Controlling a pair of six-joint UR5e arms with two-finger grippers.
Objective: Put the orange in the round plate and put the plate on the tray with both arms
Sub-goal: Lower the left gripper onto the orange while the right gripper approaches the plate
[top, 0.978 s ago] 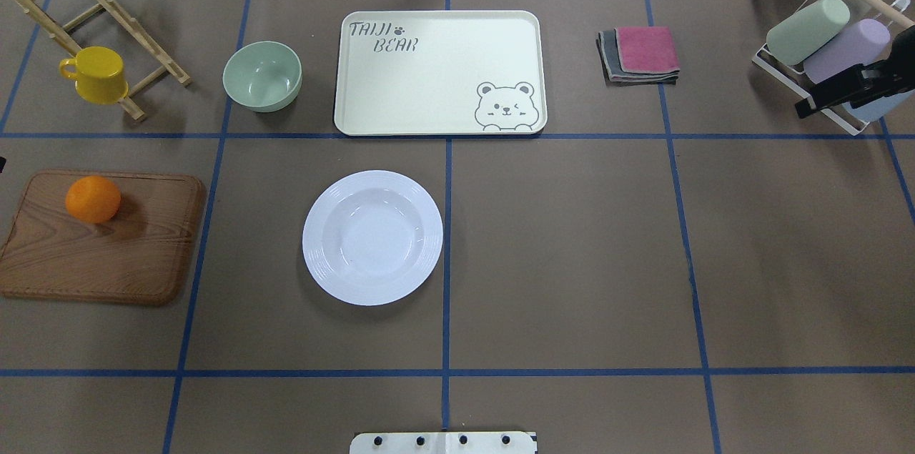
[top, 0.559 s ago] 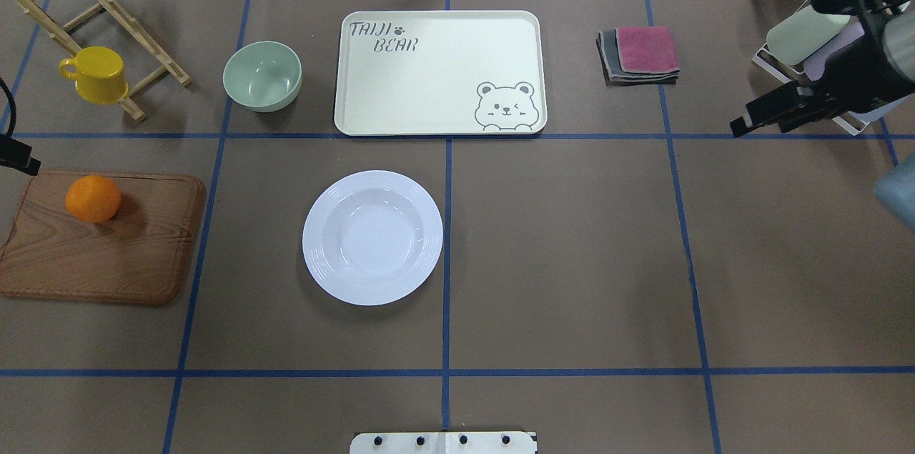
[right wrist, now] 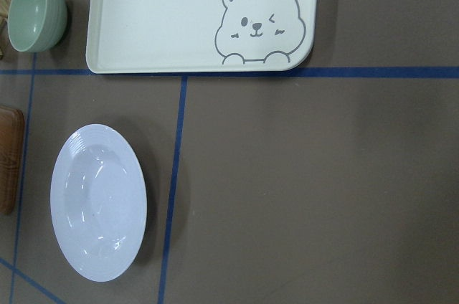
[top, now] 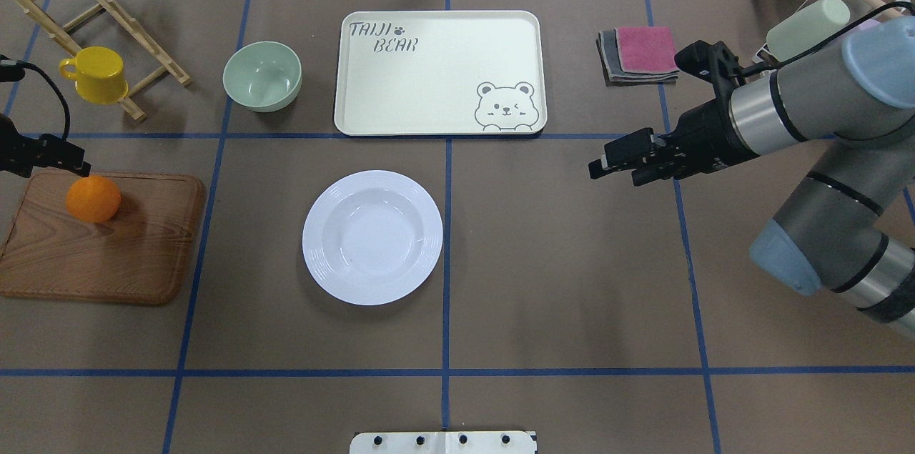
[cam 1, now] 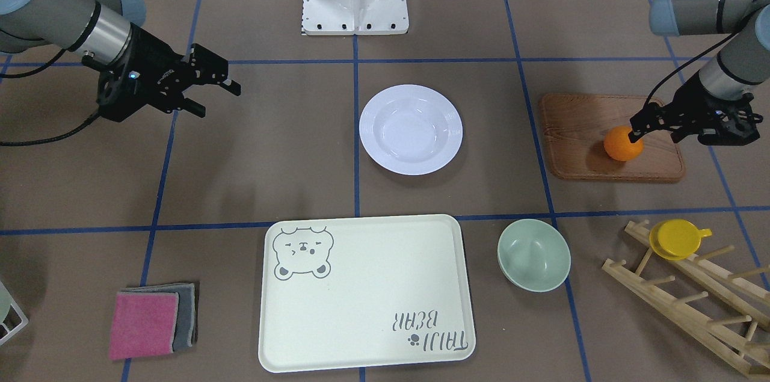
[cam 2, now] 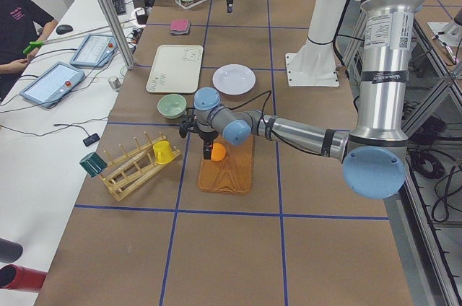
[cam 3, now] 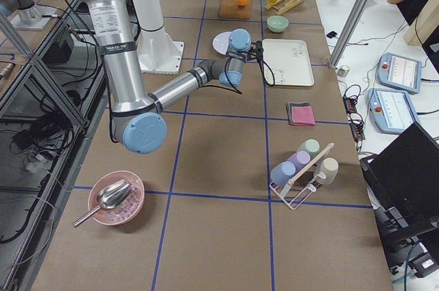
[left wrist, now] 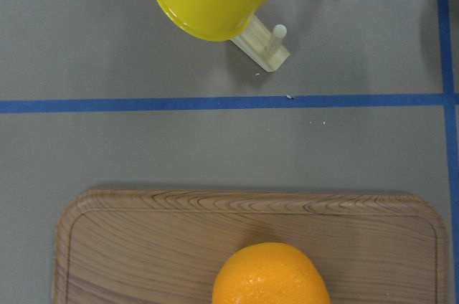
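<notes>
1. Resting on the wooden board [top: 107, 254] at the table's [top: 572, 282] left edge, the orange [top: 93, 198] sits on the board's far-left part. Nothing grips it.
2. The left gripper [cam 1: 652, 129] hangs over the far side of the orange with its fingers spread and nothing between them. One fingertip shows at the fruit's edge, but I cannot tell whether it touches.
3. The plate [top: 372, 237] lies flat on the table to the right of the board, just left of the centre tape line. It is well apart from the orange.
4. The tray [top: 443, 82] lies beyond the plate at the centre of the far side, with its near edge along the cross tape line. Tray and plate are apart.
5. The right gripper [top: 615, 171] hovers above the table to the right of the plate and tray and points left. Its fingers are released and carry nothing, and it is well apart from the plate.
6. A green bowl [top: 262, 75] stands just left of the tray. A yellow cup [top: 96, 75] hangs on a wooden rack [top: 154, 61] at the far left. Folded cloths [top: 640, 53] lie to the right of the tray.
</notes>
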